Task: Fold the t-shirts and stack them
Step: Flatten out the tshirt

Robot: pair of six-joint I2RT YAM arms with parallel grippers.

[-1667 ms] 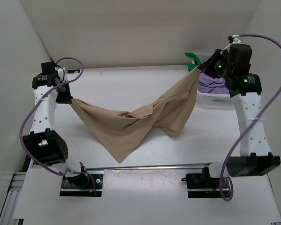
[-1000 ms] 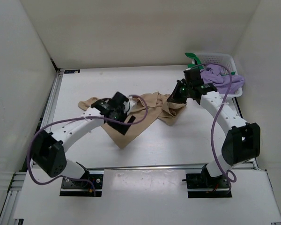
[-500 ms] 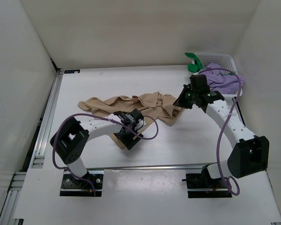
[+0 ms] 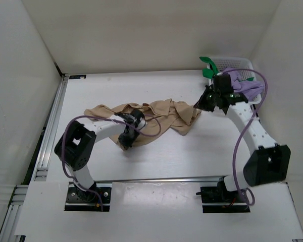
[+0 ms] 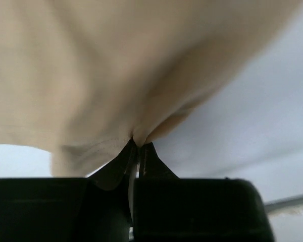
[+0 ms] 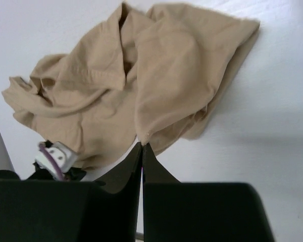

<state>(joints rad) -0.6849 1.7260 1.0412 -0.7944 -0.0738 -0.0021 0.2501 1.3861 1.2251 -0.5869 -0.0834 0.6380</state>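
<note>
The tan shirt (image 4: 161, 113) lies bunched on the table (image 4: 91, 91), its long axis running left to right. The left end effector (image 4: 126, 141) is pinched shut on cloth at the shirt's near left corner. The right end effector (image 4: 198, 106) is pinched shut on a fold at its right end. The shirt thus lies between them, one arm at each end, so flattening it likely means pulling apart along that axis. The purple shirt (image 4: 245, 85) and green shirt (image 4: 208, 63) sit in the basket (image 4: 242, 61) at far right.
</note>
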